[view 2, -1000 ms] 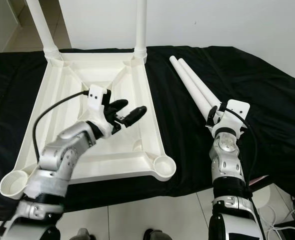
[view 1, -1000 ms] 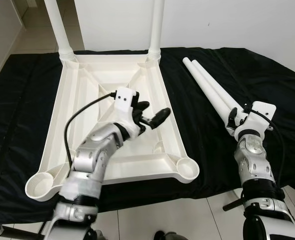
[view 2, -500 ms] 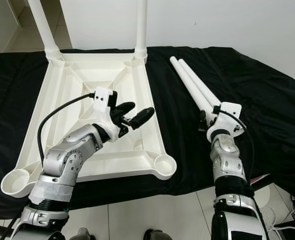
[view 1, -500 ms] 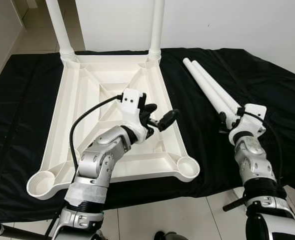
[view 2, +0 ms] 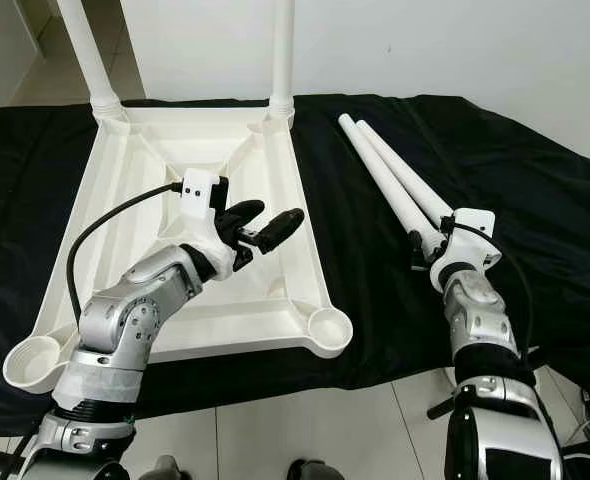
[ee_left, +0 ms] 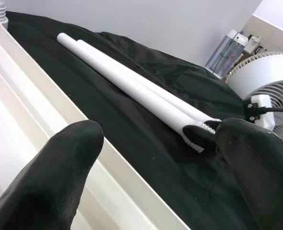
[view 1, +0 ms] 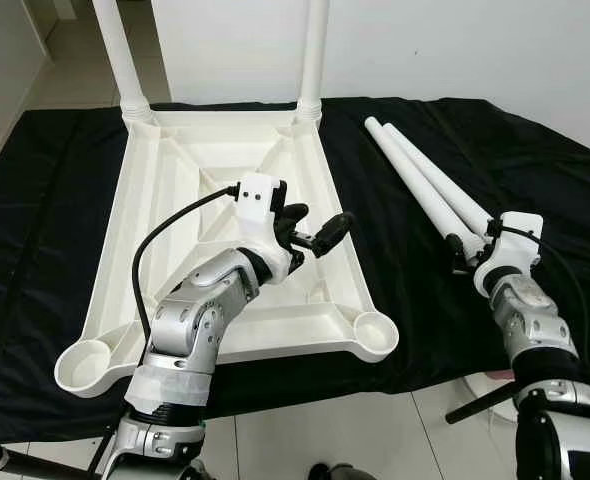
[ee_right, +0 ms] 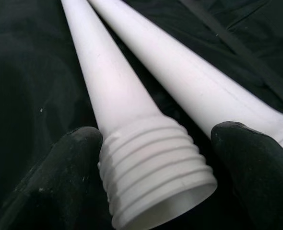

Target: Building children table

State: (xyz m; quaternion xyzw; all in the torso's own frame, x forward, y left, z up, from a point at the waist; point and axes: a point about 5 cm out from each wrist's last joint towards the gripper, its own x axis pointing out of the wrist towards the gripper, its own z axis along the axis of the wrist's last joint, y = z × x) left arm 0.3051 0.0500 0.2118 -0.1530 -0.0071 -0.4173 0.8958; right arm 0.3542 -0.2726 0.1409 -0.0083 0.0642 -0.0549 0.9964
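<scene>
Plainly, the right gripper stands wide around the threaded end of one loose leg, which lies touching a second leg on the black cloth beside the upturned tabletop. If its fingers close off-centre, they could catch both legs or roll the round tube away, while the left gripper, open and empty, hovers over the tabletop's rim.

The two eye views look from the robot's head, forward and down. Both show the same things: the upside-down white table on the black cloth and two loose white legs. The right eye sits a little to the side. The left wrist view looks along the left tool, low over the table's rim toward the legs. The right wrist view looks very close at one leg's threaded end.
</scene>
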